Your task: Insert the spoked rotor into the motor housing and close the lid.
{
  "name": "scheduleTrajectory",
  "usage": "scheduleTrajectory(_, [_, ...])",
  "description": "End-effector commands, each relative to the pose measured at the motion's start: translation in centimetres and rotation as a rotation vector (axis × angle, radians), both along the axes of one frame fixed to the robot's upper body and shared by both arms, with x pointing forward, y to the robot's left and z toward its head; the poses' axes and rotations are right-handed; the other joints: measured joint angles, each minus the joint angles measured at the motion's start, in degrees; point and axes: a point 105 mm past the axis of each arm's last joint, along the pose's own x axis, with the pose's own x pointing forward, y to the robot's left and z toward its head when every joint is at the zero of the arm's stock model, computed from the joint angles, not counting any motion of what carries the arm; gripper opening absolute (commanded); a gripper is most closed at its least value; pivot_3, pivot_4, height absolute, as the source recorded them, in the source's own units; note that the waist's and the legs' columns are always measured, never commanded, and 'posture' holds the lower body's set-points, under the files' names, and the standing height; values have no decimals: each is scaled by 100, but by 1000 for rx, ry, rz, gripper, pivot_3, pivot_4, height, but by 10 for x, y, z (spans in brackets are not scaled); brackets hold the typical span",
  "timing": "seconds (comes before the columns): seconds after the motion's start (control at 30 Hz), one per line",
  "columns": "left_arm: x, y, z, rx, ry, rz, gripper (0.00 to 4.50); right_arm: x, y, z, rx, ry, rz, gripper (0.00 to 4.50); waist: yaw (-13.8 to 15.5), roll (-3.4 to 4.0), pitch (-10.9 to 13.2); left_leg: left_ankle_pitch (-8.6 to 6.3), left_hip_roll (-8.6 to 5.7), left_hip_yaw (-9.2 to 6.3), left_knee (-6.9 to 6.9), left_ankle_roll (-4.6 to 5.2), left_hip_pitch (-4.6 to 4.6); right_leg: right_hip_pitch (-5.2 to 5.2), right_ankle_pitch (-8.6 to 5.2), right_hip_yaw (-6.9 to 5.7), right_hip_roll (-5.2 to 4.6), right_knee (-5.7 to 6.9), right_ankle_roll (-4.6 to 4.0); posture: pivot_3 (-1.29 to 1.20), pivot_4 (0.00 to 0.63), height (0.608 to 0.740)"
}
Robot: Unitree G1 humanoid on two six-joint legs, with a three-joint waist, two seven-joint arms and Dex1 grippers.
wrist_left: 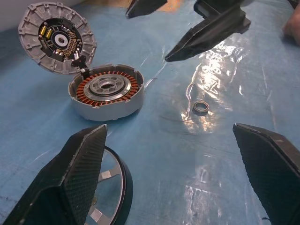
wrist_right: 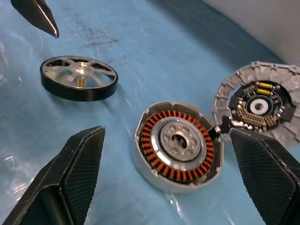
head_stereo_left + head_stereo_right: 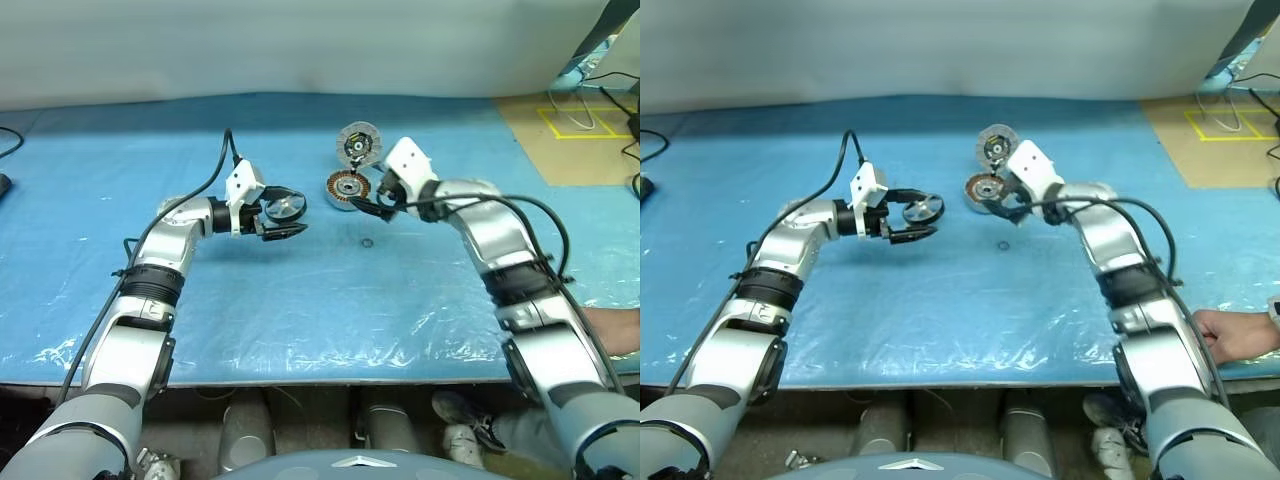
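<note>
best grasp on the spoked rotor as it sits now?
Pinch the spoked rotor across its dark outer rim, coming from above. It lies flat on the blue mat, so the rim's opposite sides are exposed; the open left gripper sits beside it.

1. No text, label, brand or number can be read in any view.
2. The lid (image 1: 57,38), at the upper left of the left wrist view, carries small parts on its inner face, but no lettering on them can be made out.
3. Yellow line markings (image 3: 578,122) lie on the brown table-top patch at the upper right of the left eye view; they form box outlines, not letters or digits.
</note>
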Motion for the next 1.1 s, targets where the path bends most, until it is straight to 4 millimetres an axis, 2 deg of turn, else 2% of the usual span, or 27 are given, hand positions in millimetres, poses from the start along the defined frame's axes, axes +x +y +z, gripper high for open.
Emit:
scheduleTrajectory(0.03, [2, 4, 10, -19, -50, 26, 4491, 19, 9, 0, -62, 32, 24, 4500, 3, 0, 0, 0, 0, 0, 2, 0, -1, -1, -1, -1, 0, 3, -2, 0, 150, 740])
scheduleTrajectory(0.27, [0, 6, 8, -38, -68, 59, 4491, 37, 15, -7, -244, 35, 42, 4500, 14, 0, 0, 12, 2, 0, 4, 22, -48, -35, -7, -18, -6, 9, -12, 0, 150, 740])
scheduleTrajectory(0.43, [-2, 7, 8, -40, -90, 80, 4491, 35, 12, -14, -342, 48, 99, 4500, 12, 0, 0, 14, 12, -2, 17, 26, -94, -82, -5, -23, 0, 20, -12, 0, 150, 740])
scheduleTrajectory(0.73, [1, 11, 7, -29, -105, 113, 4491, 32, 11, -26, -376, 51, 127, 4500, 6, 0, 0, 13, 34, 1, 31, 27, -83, -84, -5, -22, 4, 38, -32, 0, 150, 740])
scheduleTrajectory(0.97, [-2, 11, 1, -16, -90, 102, 4491, 36, 19, -12, -363, -17, 130, 4500, 6, 0, 0, 13, 46, 7, 37, 27, -79, -98, -21, -21, 13, 74, -62, 0, 150, 740])
scheduleTrajectory(1.1, [-2, 6, 0, -28, -85, 93, 4491, 36, 25, -23, -370, 13, 111, 4500, 6, 0, 0, 12, 62, 7, 49, 26, -76, -102, -29, -25, 22, 96, -77, 0, 150, 740])
